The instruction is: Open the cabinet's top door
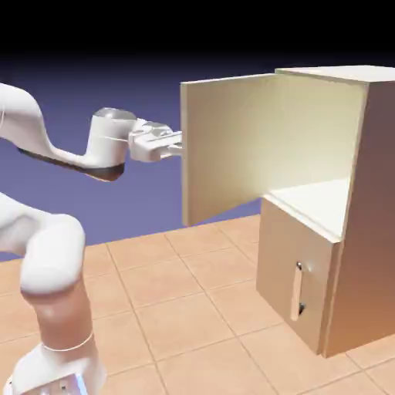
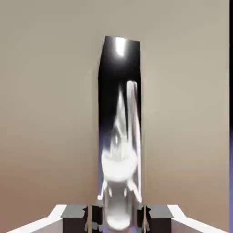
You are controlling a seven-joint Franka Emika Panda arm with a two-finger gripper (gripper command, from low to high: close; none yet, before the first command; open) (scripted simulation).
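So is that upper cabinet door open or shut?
Open. The upper door swings well out from the cabinet, and the pale interior shelf shows behind it.

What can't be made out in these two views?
- Silver handle: in the exterior view, hidden behind the open top door; in the hand view, its lower end runs off the bottom edge.
- Tool tips: in the exterior view, hidden behind the door's edge.
- Cabinet: right side cut off by the exterior view's edge.
- Cabinet compartment's back: exterior view, hidden by its side wall.
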